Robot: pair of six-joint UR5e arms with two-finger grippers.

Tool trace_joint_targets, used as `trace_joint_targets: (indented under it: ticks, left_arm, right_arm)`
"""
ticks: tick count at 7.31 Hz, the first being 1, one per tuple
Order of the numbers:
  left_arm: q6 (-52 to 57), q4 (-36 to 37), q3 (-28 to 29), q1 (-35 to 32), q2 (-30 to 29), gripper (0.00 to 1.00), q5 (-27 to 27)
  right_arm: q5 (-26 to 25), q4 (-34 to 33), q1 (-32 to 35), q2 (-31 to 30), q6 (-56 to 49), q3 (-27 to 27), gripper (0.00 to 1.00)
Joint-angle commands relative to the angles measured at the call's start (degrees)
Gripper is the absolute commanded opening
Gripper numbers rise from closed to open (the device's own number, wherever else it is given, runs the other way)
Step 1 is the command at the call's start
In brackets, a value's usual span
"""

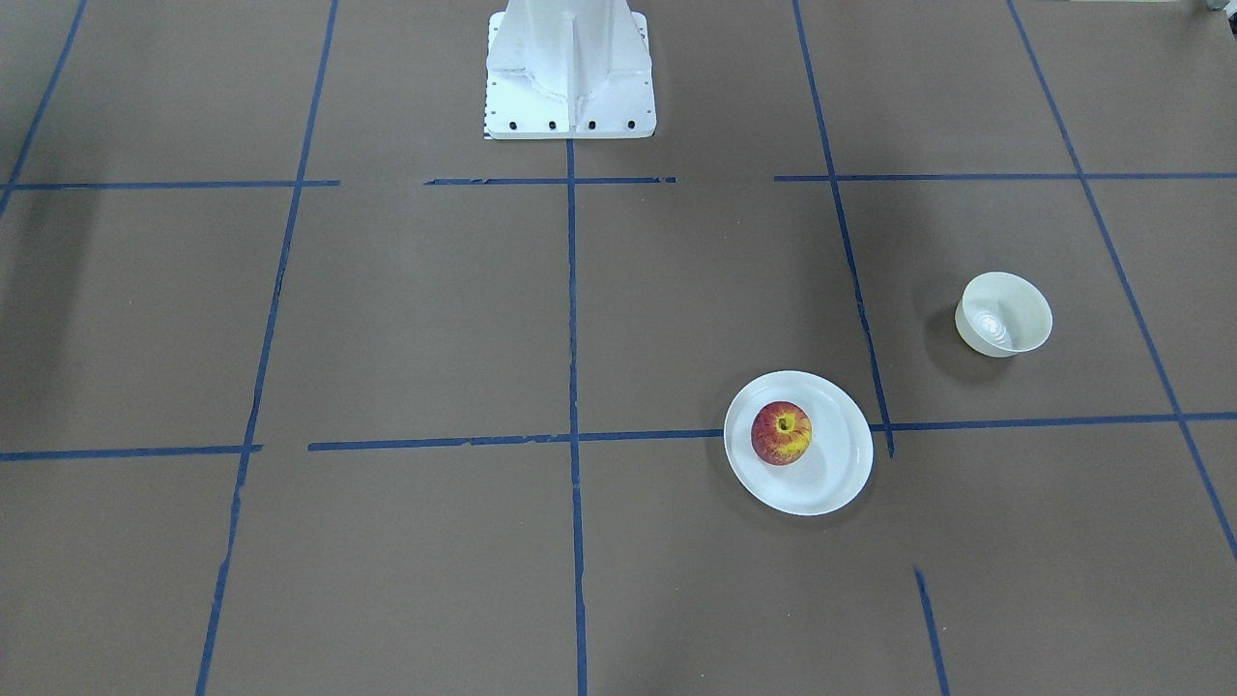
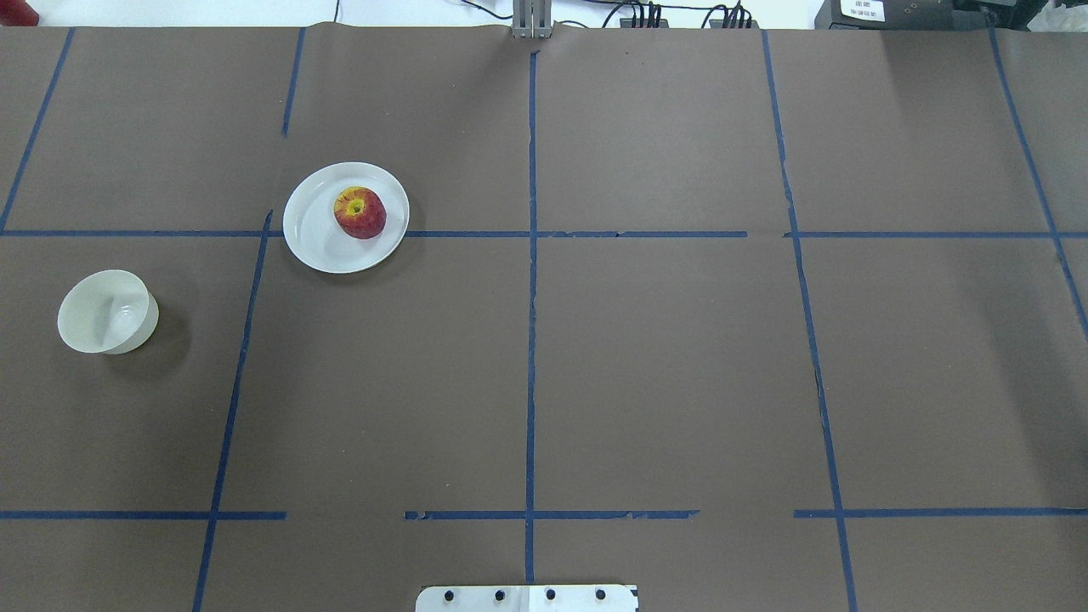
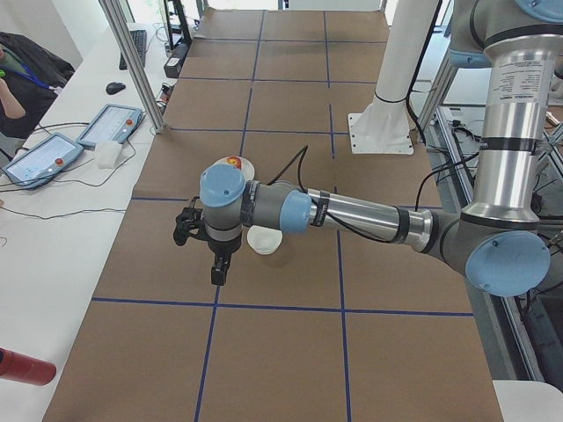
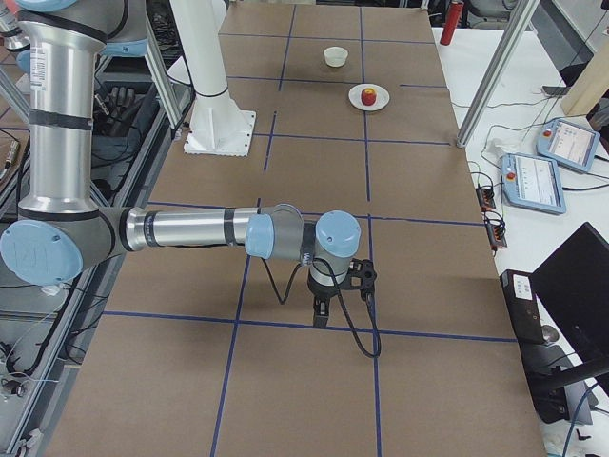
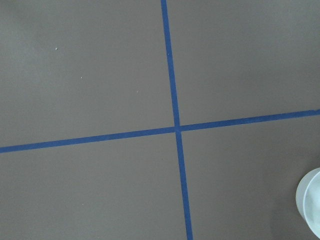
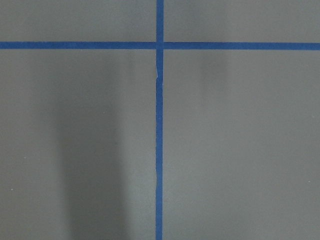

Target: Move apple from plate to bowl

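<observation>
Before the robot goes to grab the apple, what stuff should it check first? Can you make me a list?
1. The apple sits on the plate: ok.
2. The bowl is upright and empty: ok.
3. The bowl stands apart from the plate: ok.
4. The left end effector is above the apple: not ok, it hangs near the bowl.
5. The left end effector is open: cannot tell, only a side view shows it.
</observation>
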Motion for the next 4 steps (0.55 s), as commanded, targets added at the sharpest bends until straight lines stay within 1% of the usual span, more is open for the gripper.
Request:
trace_joint_targets:
  ticks: [1,2,3,4]
  left_arm:
    - [-18.6,0.3,-6.2,13.7,-3.4,1.00,1.6]
    - [-25.3,0.8,-6.6,19.2,-7.4,1.00,4.9]
    - [-30.8,1.8,-6.0,23.7,-11.2,1.00,5.1]
    - [-33.7,4.4,-3.9,27.2,-16.2,1.00,5.1]
  right_arm:
    - [0.0,0.0,0.0,0.0,0.0,0.0,1.00]
    - [0.0,0.0,0.0,0.0,0.0,0.0,1.00]
    - [0.0,0.0,0.0,0.0,0.0,0.0,1.00]
    - [0.0,0.0,0.0,0.0,0.0,0.0,1.00]
